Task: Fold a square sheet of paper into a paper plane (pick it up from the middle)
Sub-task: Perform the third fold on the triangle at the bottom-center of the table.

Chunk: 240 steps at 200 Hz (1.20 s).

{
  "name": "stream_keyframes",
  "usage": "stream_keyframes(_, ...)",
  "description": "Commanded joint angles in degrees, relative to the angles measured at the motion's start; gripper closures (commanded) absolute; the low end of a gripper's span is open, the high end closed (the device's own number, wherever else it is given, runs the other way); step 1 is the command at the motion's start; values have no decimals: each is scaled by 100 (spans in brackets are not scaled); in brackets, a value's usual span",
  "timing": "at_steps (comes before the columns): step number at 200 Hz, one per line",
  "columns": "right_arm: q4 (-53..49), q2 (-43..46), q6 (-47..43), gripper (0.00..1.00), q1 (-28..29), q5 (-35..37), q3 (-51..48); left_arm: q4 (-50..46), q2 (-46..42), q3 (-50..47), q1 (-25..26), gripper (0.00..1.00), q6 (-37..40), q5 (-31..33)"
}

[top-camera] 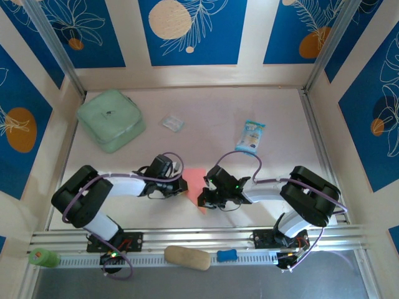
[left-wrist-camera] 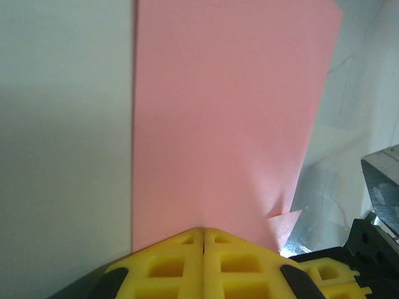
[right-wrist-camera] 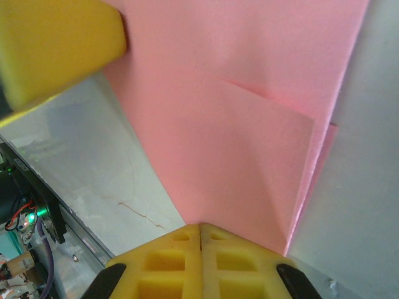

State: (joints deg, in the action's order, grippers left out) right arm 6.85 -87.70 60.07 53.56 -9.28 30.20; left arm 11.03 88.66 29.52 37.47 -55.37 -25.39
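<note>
Yellow-tipped, my left pincer (left-wrist-camera: pixel 204 233) presses and my right pincer (right-wrist-camera: pixel 199 229) pinches the thin salmon-pink square sheet of paper (left-wrist-camera: pixel 224 112), probably to steady its fold.

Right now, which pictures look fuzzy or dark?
Top external view: sharp and evenly bright. Left wrist view: pink paper soft, table beside it shadowy grey. Right wrist view: the yellow finger at top left is a close-up blur.

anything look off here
On the paper the folded layers don't line up; a lower edge pokes out past the top flap in the right wrist view. The left gripper presses on it and the right gripper pinches it.
</note>
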Motion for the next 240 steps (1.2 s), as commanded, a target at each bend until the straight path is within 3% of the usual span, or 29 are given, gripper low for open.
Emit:
stream_keyframes(1,-753,-177,-11,96,40,84,-255,-389,24,-104,-250,100,225,385)
stream_keyframes(65,-817,-145,-64,96,1,58,-250,-356,-86,-148,-485,100,328,300)
stream_keyframes(114,-848,-98,-85,96,-34,58,-251,-636,-792,-73,-471,100,290,289)
stream_keyframes(149,-876,-98,-123,96,-63,49,-233,-190,-1061,-277,-277,100,18,88)
stream_keyframes(213,-914,-65,-99,96,-67,54,-225,624,-291,-254,348,100,-120,-114)
stream_keyframes(240,-940,41,-132,95,-67,43,-168,156,10,-295,348,100,-75,310)
